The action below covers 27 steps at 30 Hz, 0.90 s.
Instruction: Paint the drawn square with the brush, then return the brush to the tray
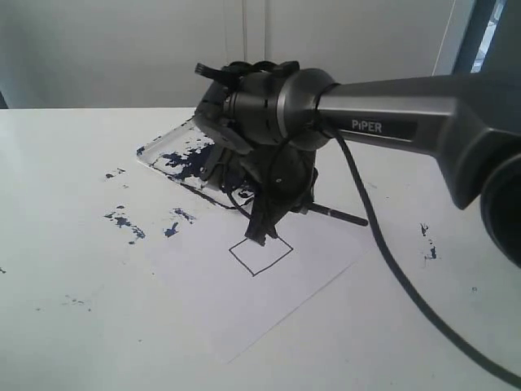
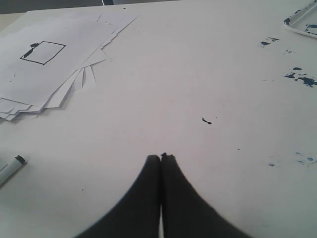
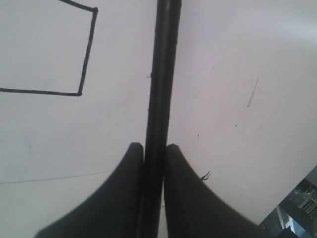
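My right gripper (image 1: 262, 236) points down at the white paper and is shut on the brush (image 3: 161, 74), a thin black stick. The brush runs out from between the jaws past the edge of the right wrist view. Its far end (image 1: 342, 215) sticks out to the right of the wrist, and its tip is hidden. The drawn square (image 1: 260, 254) lies just under the fingertips with a blank inside (image 3: 44, 49), and the brush passes beside one corner. The paint-smeared tray (image 1: 167, 148) sits behind the arm. My left gripper (image 2: 161, 156) is shut and empty above bare table.
Blue paint splatters (image 1: 126, 221) dot the table left of the paper. The left wrist view shows a fanned stack of sheets (image 2: 74, 84) with a square outline (image 2: 43, 52), a marker (image 2: 10, 167) and a tray corner (image 2: 302, 22). The right arm's cable (image 1: 383, 244) hangs over the table.
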### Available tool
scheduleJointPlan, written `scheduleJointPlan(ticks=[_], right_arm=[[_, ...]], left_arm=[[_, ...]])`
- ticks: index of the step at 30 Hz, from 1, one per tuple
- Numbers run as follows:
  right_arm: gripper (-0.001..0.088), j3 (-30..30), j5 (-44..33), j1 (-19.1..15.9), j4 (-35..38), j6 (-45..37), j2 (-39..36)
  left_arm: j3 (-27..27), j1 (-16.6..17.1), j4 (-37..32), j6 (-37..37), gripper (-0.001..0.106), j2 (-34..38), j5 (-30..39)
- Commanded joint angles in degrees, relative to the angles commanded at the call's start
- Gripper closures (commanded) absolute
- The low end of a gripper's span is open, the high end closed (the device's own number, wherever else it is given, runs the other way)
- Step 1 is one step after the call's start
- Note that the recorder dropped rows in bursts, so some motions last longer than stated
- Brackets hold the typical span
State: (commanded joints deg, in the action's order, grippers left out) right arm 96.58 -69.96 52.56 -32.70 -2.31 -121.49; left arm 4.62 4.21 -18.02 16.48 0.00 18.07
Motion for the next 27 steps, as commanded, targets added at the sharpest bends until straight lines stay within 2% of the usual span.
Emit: scheduleJointPlan(ticks=[8, 15, 23, 27], right_arm=[[0.0868, 0.0, 0.0, -0.1, -10.2, 3.2, -2.7], [0.0868, 0.0, 0.0, -0.1, -18.4, 11.6, -4.9], [0.0868, 0.0, 0.0, -0.1, -19.2, 11.6, -5.5], [0.0868, 0.0, 0.0, 0.0, -13.6, 8.6, -5.2]], left_arm=[[0.0, 0.0, 0.0, 0.0, 0.105, 0.0, 0.0], [0.0, 0.0, 0.0, 0.0, 0.105, 0.0, 0.0], [0.0, 0.0, 0.0, 0.0, 0.105, 0.0, 0.0], [0.0, 0.0, 0.0, 0.0, 0.105, 0.0, 0.0]])
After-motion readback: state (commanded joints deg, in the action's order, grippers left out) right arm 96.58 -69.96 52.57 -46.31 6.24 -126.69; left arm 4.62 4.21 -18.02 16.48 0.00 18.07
